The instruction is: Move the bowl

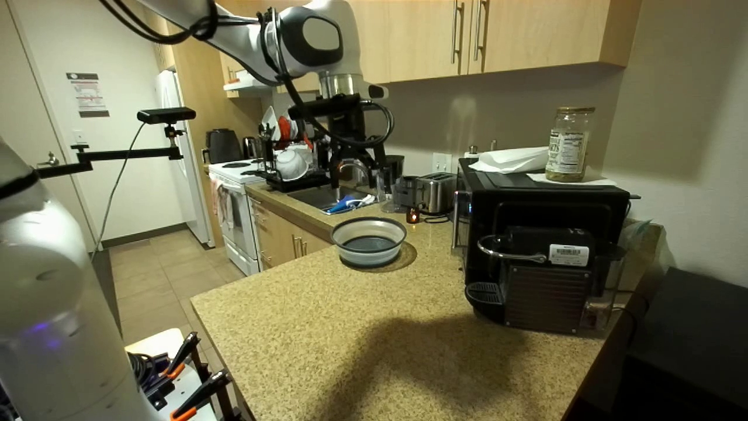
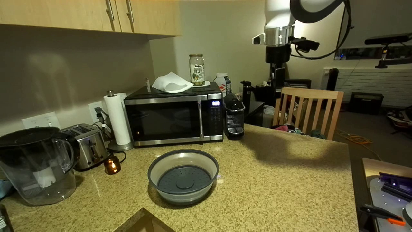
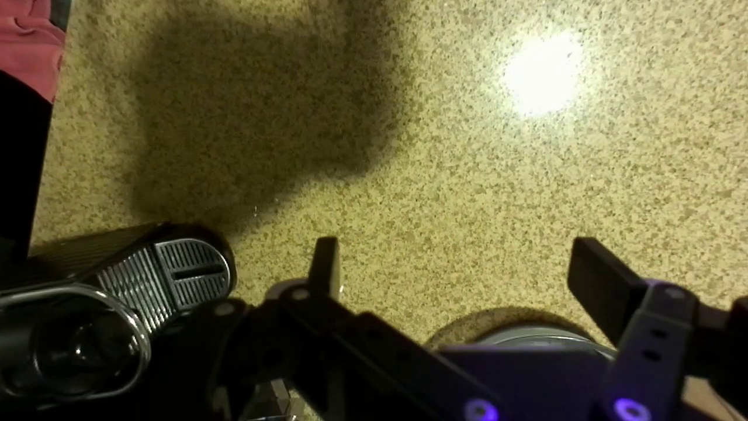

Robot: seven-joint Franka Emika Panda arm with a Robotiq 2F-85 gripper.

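The bowl (image 1: pixel 369 244) rests upright on the speckled counter, grey inside with a pale band and a dark rim. An exterior view shows its holed grey floor (image 2: pixel 185 178). My gripper (image 1: pixel 357 175) hangs in the air well above the counter, pointing down. In the wrist view the gripper (image 3: pixel 456 248) is open, its two fingers wide apart with only counter seen between the tips. Just an edge of the bowl (image 3: pixel 534 334) shows there, behind the gripper's body, which hides the remainder. Nothing is held, and the gripper and bowl are apart.
A black microwave (image 2: pixel 173 119) with a glass jar (image 2: pixel 197 69) on top stands against the wall. Beside it is a coffee machine (image 1: pixel 549 280). A toaster (image 2: pixel 90 145), small amber candle (image 2: pixel 112 165) and water pitcher (image 2: pixel 35 167) stand near the bowl. The sink (image 1: pixel 318 199) lies behind.
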